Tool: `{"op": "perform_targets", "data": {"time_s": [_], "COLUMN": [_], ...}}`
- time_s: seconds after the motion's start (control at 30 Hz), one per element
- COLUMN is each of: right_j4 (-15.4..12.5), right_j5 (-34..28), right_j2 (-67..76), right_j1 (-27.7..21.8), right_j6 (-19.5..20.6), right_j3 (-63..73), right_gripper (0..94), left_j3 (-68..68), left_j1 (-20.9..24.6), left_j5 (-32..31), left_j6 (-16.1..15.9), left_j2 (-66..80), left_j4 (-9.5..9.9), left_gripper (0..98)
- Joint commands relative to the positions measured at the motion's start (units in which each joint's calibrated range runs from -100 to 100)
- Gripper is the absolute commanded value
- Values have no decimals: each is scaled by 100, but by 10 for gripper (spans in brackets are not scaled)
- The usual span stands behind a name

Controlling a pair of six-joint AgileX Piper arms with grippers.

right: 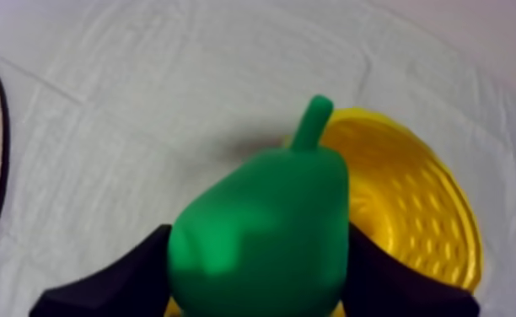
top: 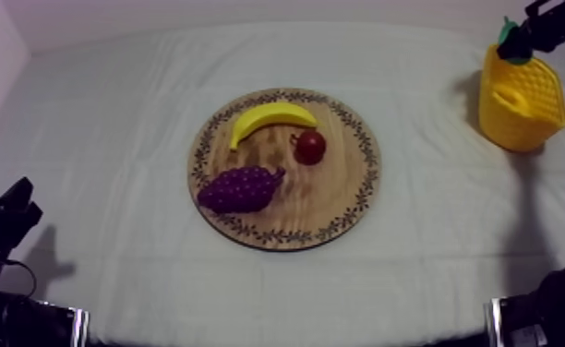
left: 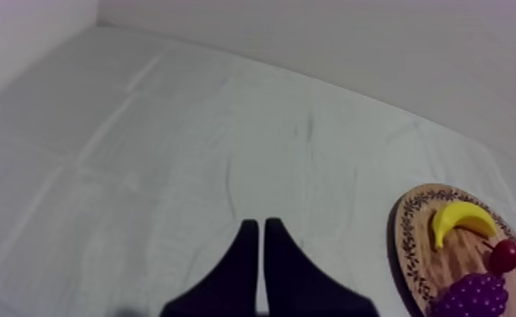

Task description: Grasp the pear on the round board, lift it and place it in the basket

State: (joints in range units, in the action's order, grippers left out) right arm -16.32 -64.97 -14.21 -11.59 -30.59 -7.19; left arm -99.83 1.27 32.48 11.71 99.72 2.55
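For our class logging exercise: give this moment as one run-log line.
right hand opening around pear at yellow basket | left hand shut | board: banana, grapes, small red fruit

pear (right: 261,228) green | basket (top: 522,103) yellow | grapes (top: 240,189) purple | banana (top: 270,118) yellow | board (top: 334,198) rim patterned

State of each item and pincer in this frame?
right pincer: opening around the green toy pear
green toy pear: aloft at the yellow plastic basket
yellow plastic basket: upright, pear not inside
left pincer: shut, empty, over the grey-white cloth
round wooden board: flat on the cloth
yellow toy banana: lying on the board
purple bunch of grapes: lying on the board
small red fruit: on the board
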Motion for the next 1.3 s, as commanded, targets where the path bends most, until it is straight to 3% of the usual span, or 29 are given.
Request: {"op": "perform_targets", "data": {"time_s": [0.0,0.13,0.27,0.5,0.8,0.97,1.27], "right_j4": [202,373,237,-280,-641,-434,100], "right_j5": [188,356,400,692,1353,1735,2401], "right_j2": [27,226,696,2297,5197,6735,8749], "right_j1": [68,167,140,26,0,211,694], "right_j6": [281,528,457,29,-77,167,750], "right_j3": [-116,-310,-590,-1834,-4113,-5298,-7372], "right_gripper": [711,803,761,487,113,26,6], "left_j3": [5,5,5,5,5,5,5], "left_j1": [0,0,0,0,0,0,0], "left_j5": [1,1,1,1,1,1,1], "left_j6": [-1,-1,-1,-1,-1,-1,-1], "left_j2": [2,2,2,2,2,2,2], "left_j4": [1,1,1,1,1,1,1], "left_gripper": [1,1,1,1,1,1,1]}}
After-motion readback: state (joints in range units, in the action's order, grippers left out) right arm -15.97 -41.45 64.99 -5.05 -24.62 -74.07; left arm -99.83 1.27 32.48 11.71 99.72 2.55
